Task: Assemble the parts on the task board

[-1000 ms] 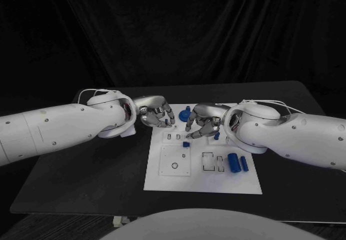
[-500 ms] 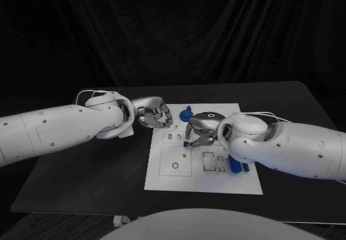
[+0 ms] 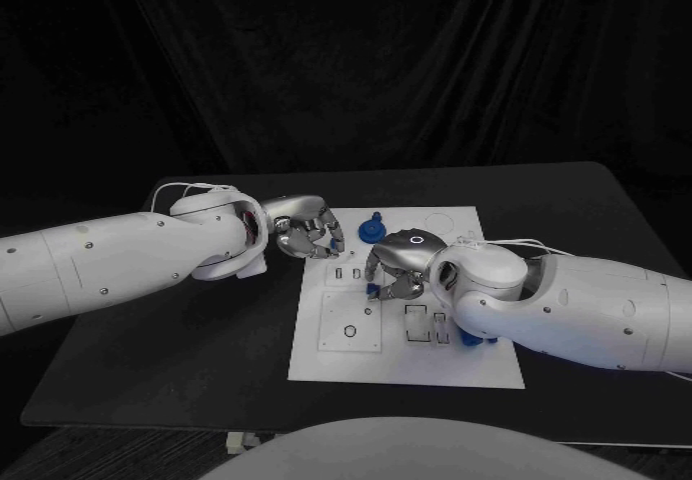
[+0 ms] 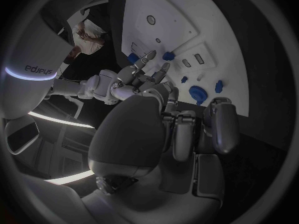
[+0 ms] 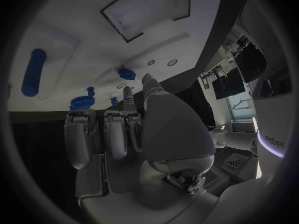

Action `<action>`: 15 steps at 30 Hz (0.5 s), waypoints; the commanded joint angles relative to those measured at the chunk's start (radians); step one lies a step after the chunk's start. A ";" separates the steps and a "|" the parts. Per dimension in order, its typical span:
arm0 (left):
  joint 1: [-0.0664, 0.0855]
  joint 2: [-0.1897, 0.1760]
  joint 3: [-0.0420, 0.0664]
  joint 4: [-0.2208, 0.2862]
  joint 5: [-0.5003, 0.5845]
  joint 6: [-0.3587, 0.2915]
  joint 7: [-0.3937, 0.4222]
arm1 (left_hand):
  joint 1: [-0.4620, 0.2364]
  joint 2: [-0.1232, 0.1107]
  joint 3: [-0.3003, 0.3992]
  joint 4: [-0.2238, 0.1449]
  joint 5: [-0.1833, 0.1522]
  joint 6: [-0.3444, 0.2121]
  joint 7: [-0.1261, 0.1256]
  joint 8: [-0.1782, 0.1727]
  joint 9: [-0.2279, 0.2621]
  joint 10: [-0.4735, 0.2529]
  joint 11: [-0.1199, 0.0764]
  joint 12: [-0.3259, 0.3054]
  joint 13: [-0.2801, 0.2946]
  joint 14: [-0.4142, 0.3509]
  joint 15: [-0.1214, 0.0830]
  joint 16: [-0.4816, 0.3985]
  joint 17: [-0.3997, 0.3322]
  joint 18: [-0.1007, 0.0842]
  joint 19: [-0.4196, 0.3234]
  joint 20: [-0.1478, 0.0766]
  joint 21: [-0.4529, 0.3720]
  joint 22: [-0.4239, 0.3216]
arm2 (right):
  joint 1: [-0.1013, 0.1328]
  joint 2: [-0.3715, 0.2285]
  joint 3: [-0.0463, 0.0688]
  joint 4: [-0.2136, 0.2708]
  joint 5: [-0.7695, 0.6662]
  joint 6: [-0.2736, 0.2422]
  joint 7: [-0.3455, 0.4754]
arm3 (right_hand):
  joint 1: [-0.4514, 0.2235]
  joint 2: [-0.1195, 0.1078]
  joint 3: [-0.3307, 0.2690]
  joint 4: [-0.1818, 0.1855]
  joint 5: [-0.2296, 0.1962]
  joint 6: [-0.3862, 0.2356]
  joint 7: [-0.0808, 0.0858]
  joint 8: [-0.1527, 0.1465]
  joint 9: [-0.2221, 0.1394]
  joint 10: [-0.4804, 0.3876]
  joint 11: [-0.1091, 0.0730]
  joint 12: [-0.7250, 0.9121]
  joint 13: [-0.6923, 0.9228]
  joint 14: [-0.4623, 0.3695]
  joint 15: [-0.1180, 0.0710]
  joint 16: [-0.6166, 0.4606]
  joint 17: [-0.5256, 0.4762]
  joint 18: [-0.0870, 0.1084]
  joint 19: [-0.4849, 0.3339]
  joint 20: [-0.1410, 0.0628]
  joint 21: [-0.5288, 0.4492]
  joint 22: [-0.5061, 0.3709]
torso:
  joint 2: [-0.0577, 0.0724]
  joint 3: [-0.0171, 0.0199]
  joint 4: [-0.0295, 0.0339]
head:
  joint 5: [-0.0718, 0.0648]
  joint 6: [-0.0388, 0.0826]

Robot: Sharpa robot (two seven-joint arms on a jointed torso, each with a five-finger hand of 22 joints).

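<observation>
Right robot hand (image 3: pixel 395 272), fingers narrowed over small blue part (image 3: pixel 372 289) on task board (image 3: pixel 346 365), grasp undetermined; part could be knocked askew if pressed off-centre.

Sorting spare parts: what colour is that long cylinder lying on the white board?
Blue; the cylinder shows best in the right wrist view.

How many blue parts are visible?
At least 6: disc and small piece at the board's far edge, one by the left hand, one at the right fingers, two long cylinders; others may be hidden.
</observation>
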 commanded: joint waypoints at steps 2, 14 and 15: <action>-0.003 0.003 0.001 0.001 0.001 0.012 0.006 | 0.011 0.002 -0.003 0.003 -0.003 0.008 -0.002 0.003 -0.001 0.062 0.000 0.001 0.212 0.106 0.003 0.003 0.263 -0.002 0.002 -0.001 -0.001 0.186 | -0.013 0.004 0.000 -0.004 -0.043 -0.020 -0.023 | -0.008 0.002 -0.001 0.005 -0.004 -0.007 0.000 0.003 0.001 0.106 -0.005 0.003 0.263 0.106 -0.003 0.003 0.263 -0.008 0.104 -0.005 0.003 0.263 | 0.000 0.0000 -0.0011 | 0.002 0.000; -0.006 0.004 0.001 0.001 0.001 0.019 0.002 | 0.012 0.003 -0.003 0.003 -0.002 0.008 -0.002 0.003 -0.001 0.062 0.000 0.000 0.212 0.106 0.003 0.003 0.263 -0.001 0.000 -0.001 -0.005 0.185 | -0.025 0.013 0.000 -0.021 -0.061 -0.014 -0.026 | 0.016 0.003 0.020 -0.004 0.043 0.005 -0.003 0.027 0.013 0.106 -0.003 0.003 0.263 0.106 -0.003 0.003 0.263 -0.008 0.104 -0.005 0.003 0.263 | 0.000 0.0005 -0.0009 | 0.001 0.000; -0.006 0.004 0.001 0.001 0.001 0.019 0.002 | 0.012 0.003 -0.003 0.003 -0.002 0.008 -0.002 0.003 -0.001 0.062 0.000 0.000 0.212 0.106 0.003 0.003 0.263 -0.001 0.000 -0.001 -0.005 0.185 | -0.026 0.013 0.000 -0.022 -0.062 -0.014 -0.027 | 0.018 0.003 0.022 -0.005 0.047 0.005 -0.003 0.028 0.013 0.106 -0.003 0.003 0.263 0.106 -0.003 0.003 0.263 -0.008 0.104 -0.005 0.003 0.263 | 0.000 0.0004 -0.0009 | 0.001 0.000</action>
